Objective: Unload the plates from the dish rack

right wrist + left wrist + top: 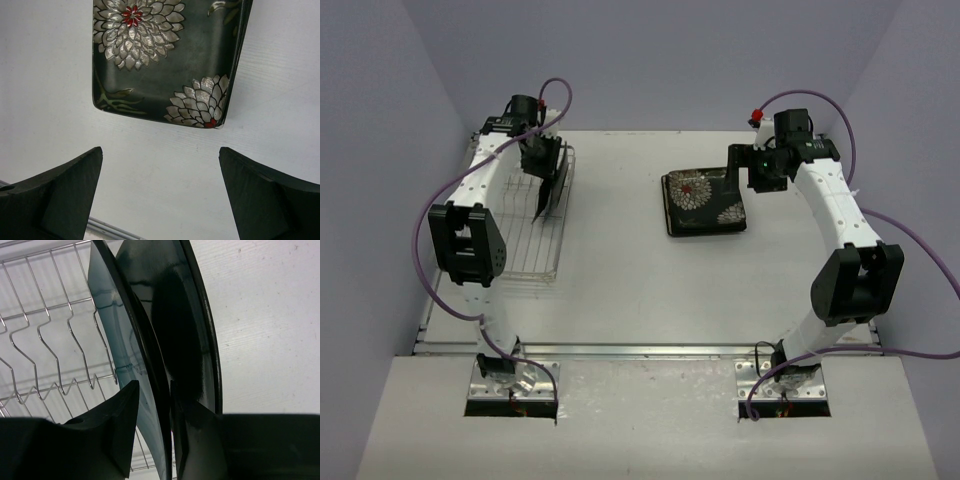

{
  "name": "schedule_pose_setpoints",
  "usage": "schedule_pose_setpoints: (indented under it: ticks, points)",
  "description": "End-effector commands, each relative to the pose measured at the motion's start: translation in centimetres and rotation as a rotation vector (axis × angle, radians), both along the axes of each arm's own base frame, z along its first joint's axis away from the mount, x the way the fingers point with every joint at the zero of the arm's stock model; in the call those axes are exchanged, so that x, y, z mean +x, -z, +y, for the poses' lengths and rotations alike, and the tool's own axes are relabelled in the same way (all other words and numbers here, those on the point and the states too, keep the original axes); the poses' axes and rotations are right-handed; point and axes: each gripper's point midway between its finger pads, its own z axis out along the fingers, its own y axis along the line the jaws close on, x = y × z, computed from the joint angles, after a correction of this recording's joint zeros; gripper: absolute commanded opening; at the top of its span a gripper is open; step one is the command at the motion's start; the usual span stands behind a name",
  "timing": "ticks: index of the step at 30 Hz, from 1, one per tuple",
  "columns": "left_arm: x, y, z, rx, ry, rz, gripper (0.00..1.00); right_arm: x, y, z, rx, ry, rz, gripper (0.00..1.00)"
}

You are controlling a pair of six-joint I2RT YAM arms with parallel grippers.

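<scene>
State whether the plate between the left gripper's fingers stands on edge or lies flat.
On edge. The plate rises rim-up between the left gripper fingers, in the dish rack; the top view shows it edge-on.

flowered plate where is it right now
In the top view the flowered plate lies flat on the table, right of centre, beside the open right hand and well apart from the dish rack.
</scene>
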Motion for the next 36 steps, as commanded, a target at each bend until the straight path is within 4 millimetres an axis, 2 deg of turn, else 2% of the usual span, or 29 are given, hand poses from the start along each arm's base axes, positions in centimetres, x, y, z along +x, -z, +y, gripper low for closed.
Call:
schedule_pose_setpoints:
  ticks: [1,8,11,14,17,23,26,29,32,36]
  points:
    - [0.4,-0.2,-0.1,-0.024,-0.010,0.012,0.29,0.4,-0.6,0.1,0.018,0.002,-0.025,0.99]
    - [0.4,0.2,0.3,-0.006,-0.026,0.030,0.27,0.3,-0.6,0.1,0.021,0.001,-0.024,0.99]
    - [0.5,0.0,0.4,-0.002,-0.031,0.023,0.21,0.3,-0.5,0.2,0.021,-0.002,-0.023,0.99]
    - [0.6,-1.0,0.3,-0.010,-0.029,0.003,0.10,0.4,-0.8,0.2,0.023,-0.003,-0.030,0.99]
    - [0.9,-2.5,0.1,-0.038,-0.032,-0.020,0.00,0.5,-1.3,0.3,0.030,-0.003,-0.035,0.99]
    - [0.7,-6.1,-1.5,-0.159,0.007,-0.093,0.00,0.4,-1.4,0.5,0.039,-0.006,-0.031,0.99]
    - [1.0,-7.8,0.6,-0.230,-0.035,-0.142,0.00,0.3,-1.6,0.6,0.046,-0.008,-0.032,0.99]
    - [1.3,-9.5,1.6,-0.279,-0.061,-0.186,0.00,0.4,-1.9,0.7,0.050,-0.010,-0.034,0.99]
    - [1.5,-12.2,2.5,-0.309,-0.068,-0.270,0.00,0.4,-2.2,0.7,0.054,-0.011,-0.040,0.99]
    - [1.2,-16.3,2.8,-0.269,-0.026,-0.409,0.00,0.6,-2.6,0.7,0.056,-0.011,-0.050,0.99]
